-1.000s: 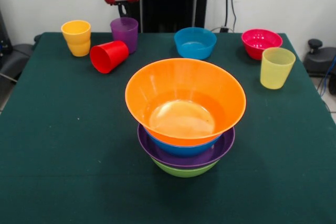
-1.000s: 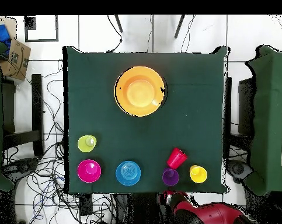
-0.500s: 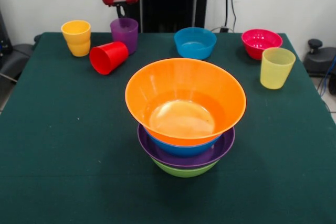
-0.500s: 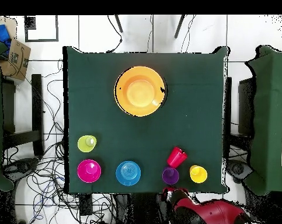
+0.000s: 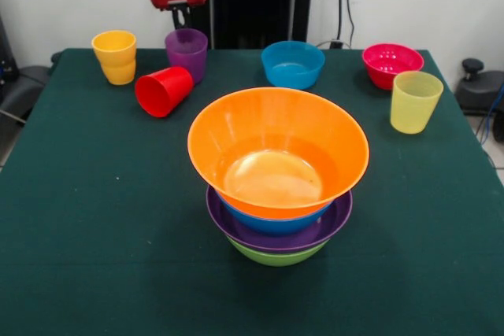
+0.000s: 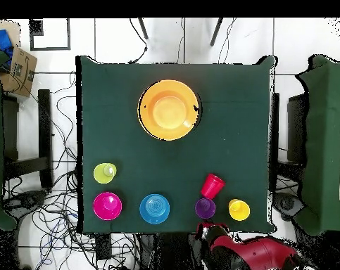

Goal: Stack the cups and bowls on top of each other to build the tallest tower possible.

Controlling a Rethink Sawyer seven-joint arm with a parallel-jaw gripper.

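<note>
Gripper (image 5: 183, 15) just behind purple cup (image 5: 187, 52); finger state unclear. Red cup (image 5: 164, 90) tipped over beside it.

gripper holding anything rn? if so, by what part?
Cannot tell: the gripper hangs just behind the purple cup, its tips hidden, so no hold shows.

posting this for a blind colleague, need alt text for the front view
A tower of four nested bowls, green, purple, blue and a wide orange one on top, stands mid-table. Behind it: an orange-yellow cup, a red cup on its side, a purple cup, a blue bowl, a pink bowl and a pale yellow cup. The gripper hangs just behind the purple cup.
</note>
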